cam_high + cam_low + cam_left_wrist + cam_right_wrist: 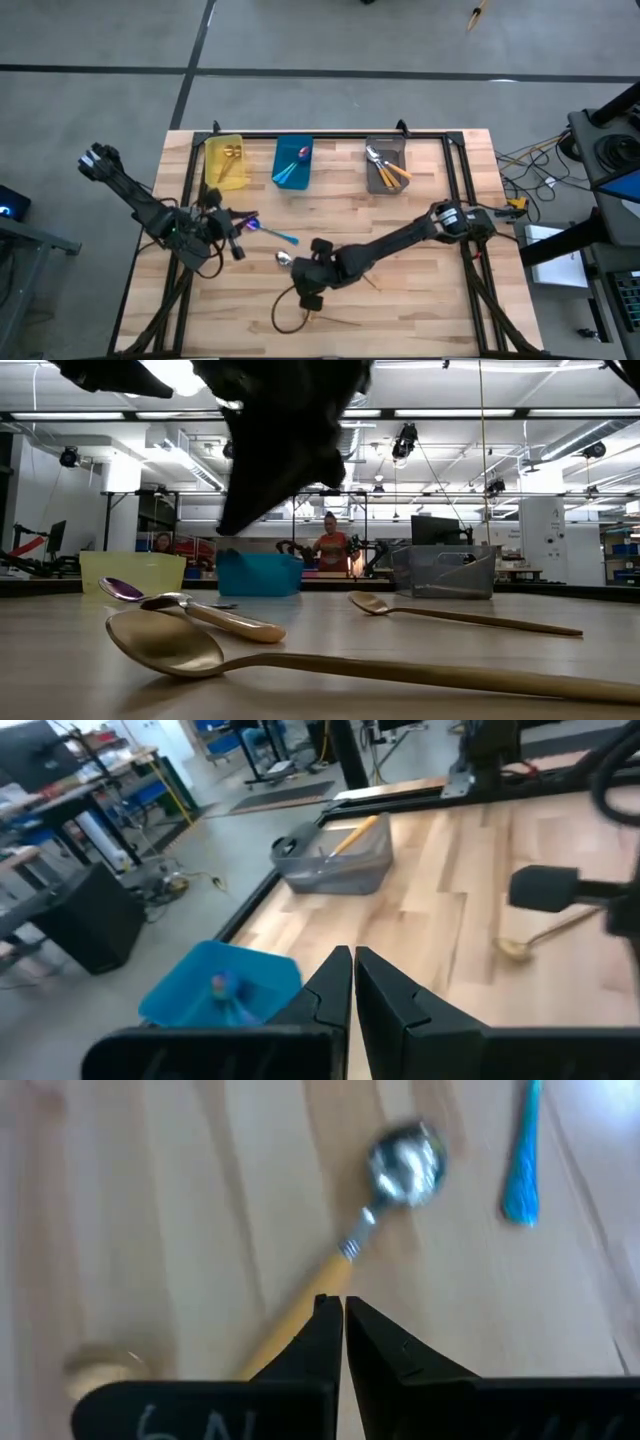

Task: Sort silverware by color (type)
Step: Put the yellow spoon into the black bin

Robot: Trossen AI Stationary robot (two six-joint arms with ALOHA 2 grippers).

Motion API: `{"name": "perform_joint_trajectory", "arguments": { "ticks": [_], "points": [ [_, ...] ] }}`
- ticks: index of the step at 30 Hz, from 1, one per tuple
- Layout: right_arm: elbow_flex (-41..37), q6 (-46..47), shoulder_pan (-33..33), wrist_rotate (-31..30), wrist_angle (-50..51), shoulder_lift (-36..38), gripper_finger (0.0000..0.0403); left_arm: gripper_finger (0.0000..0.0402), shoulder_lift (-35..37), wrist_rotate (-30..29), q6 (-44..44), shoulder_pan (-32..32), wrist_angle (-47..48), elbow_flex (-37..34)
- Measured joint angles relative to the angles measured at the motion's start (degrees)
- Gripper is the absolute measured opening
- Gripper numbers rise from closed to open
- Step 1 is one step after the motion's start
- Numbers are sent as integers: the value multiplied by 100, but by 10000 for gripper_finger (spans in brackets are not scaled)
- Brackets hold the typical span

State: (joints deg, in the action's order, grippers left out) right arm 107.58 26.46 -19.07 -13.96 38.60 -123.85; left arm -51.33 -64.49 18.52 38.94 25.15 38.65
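Right wrist view: closed, empty right hand (343,1305) covering the orange-handled spoon's (400,1165) handle end, its bowl blurred.

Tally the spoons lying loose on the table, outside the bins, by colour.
Purple spoon with teal handle: 1
Silver spoon with orange handle: 1
Gold spoons: 2
Total: 4

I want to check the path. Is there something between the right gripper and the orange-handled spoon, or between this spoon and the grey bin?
Yes. The right gripper is shut just above the spoon's handle, and a gold spoon lies between the spoon and the grey bin.
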Motion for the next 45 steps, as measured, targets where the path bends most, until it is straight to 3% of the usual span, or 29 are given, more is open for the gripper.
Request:
{"name": "perform_joint_trajectory", "arguments": {
  "ticks": [9, 13, 21, 29, 39, 45],
  "points": [
    [-307, 681, -144, 34, 558, 181, 9, 0, -855, 300, 802, 0, -616, 0],
    [-318, 509, -132, 2, 392, 181, 12, 0, -1389, 646, 1331, 0, -663, 0],
    [-554, -792, -389, -195, -598, 181, 43, 0, -2645, 1395, 1823, 0, -938, 0],
    [-1349, -536, -303, -708, -1963, 180, 76, 0, -3802, 1441, 2143, 2, -1077, -2],
    [-2000, -359, -67, -717, -3397, 179, 176, 0, -4005, 1425, 2406, 2, -1277, -7],
    [-2249, -397, 67, -725, -4039, -73, 198, 0, -4000, 1414, 2510, 4, -1323, -7]
  ]
}}
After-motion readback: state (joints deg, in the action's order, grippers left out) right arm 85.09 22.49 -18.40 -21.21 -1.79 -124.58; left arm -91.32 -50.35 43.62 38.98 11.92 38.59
